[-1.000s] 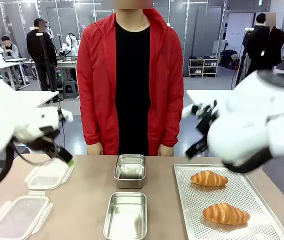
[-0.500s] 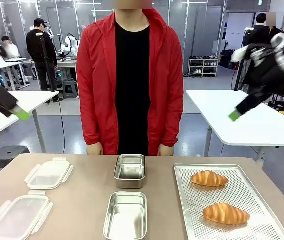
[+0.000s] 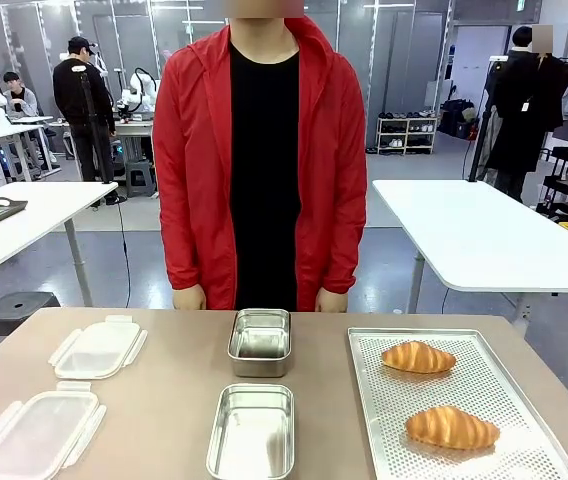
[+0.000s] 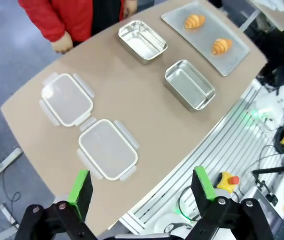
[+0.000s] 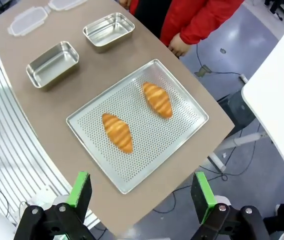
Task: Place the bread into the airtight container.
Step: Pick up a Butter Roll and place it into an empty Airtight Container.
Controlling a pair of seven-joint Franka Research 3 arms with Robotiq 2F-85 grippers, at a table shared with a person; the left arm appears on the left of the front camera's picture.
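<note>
High above the desk (image 4: 132, 95), your left fingers (image 4: 80, 187) and right fingers (image 5: 200, 192) stand wide open and empty, likely to overlook the croissants (image 5: 157, 99) and containers (image 5: 52, 62).

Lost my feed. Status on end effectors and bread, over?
Left end effector, right end effector open, empty, high over table. Two croissants on tray; both steel containers empty. Person's hands at far edge.

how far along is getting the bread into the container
Done: only setup. The far lid and near lid lie off on the table; the far container and near container are empty. In hand: nothing; left gripper and right gripper hover open, high up. To do: the far croissant and near croissant sit on the tray, unpicked.
</note>
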